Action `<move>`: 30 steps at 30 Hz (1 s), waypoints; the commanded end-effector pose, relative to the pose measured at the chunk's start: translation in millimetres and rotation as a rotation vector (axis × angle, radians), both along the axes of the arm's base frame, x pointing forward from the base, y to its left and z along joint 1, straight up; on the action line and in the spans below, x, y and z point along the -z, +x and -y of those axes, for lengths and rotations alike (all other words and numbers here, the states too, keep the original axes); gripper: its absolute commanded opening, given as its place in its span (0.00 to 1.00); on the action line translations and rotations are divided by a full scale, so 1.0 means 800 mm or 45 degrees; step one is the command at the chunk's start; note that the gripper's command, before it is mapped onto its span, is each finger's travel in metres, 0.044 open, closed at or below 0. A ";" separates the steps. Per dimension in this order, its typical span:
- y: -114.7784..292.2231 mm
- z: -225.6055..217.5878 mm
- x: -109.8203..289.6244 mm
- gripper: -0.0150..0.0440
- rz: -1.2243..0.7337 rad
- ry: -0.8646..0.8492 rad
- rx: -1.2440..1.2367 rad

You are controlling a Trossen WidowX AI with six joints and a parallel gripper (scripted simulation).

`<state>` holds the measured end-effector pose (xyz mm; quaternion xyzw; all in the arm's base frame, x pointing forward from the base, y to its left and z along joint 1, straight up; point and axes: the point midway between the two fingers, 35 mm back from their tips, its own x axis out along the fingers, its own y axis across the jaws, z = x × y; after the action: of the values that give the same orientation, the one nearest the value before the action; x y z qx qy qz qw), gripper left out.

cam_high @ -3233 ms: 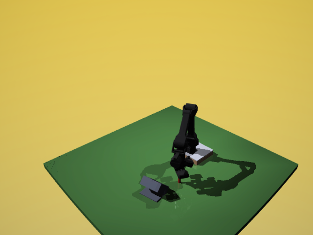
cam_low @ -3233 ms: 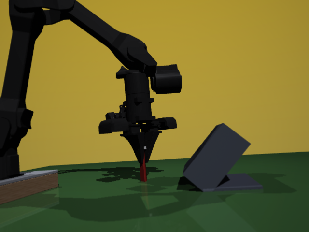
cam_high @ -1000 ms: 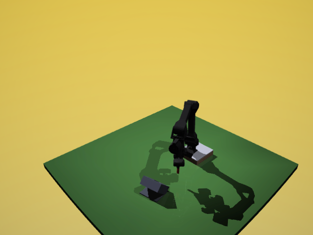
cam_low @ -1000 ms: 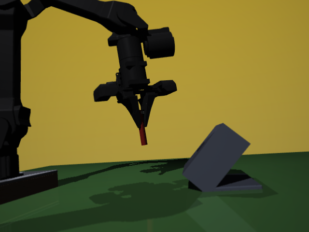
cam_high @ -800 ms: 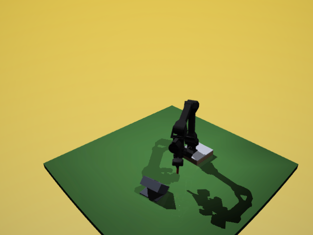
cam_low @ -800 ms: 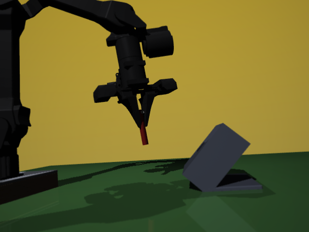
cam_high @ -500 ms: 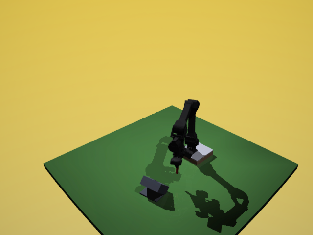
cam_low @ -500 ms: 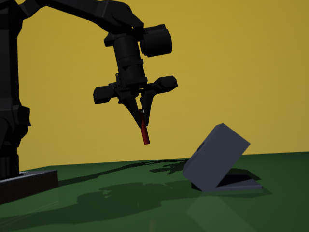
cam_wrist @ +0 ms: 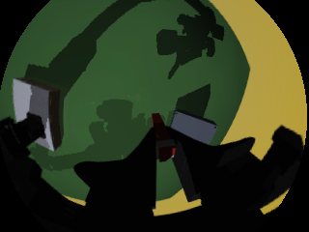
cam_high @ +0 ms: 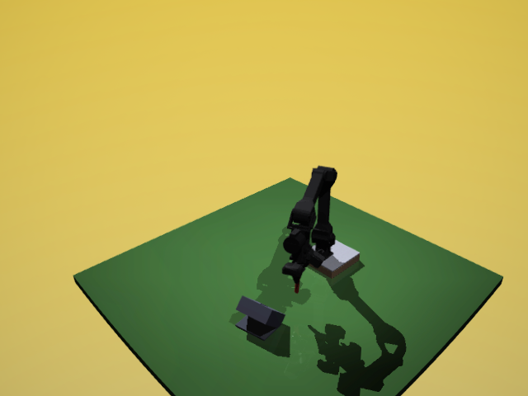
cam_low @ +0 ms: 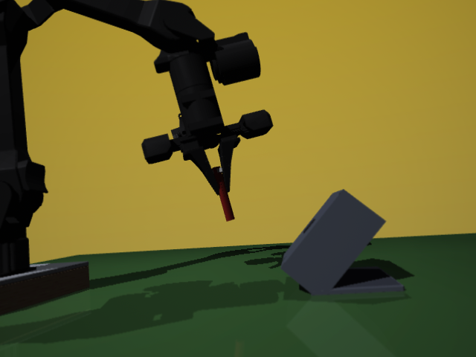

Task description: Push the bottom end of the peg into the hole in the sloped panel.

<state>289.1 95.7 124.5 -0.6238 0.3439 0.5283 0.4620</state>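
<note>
Largest first: you've got the green table (cam_high: 170,272) filling the lower half of the top view, with the arm's shadows thrown toward 5 o'clock. On it, the black arm (cam_high: 318,205) rises from a pale base plate (cam_high: 347,257) sitting at about 3 o'clock of the table's centre; the arm folds over and reaches down toward 7 o'clock from that plate. Next down in size, the sloped panel (cam_low: 338,238), dark slate grey, stands on its own flat foot at 7 o'clock from the arm in the top view; in the exterior view you see it tilted, face turned up toward 10 o'clock, with the hole (cam_low: 309,227) showing only as a short dark slot near the upper edge of that face. The gripper (cam_low: 222,188) hangs in the air well above the table, to the 10 o'clock side of the panel and apart from it, tilted so its tips lean toward 5 o'clock. Jaws are nearly closed and clamped on the peg (cam_low: 225,203), a thin red rod; you can see the fingers (cam_low: 227,161) pinching its upper end, with the lower half sticking out past the tips, pointing down toward 5 o'clock. Peg touches neither table nor panel. In the wrist view you see the peg (cam_wrist: 161,137) between the dark fingers with the panel (cam_wrist: 193,127) just to its 3 o'clock.
</note>
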 end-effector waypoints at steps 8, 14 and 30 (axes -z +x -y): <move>0.000 0.006 -0.001 0.25 0.047 0.043 0.160; 0.001 0.008 -0.002 0.25 0.069 0.069 0.242; 0.004 0.015 -0.004 0.25 0.125 0.146 0.458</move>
<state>293.4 86.3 127.5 -0.5585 0.3918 0.4375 0.5858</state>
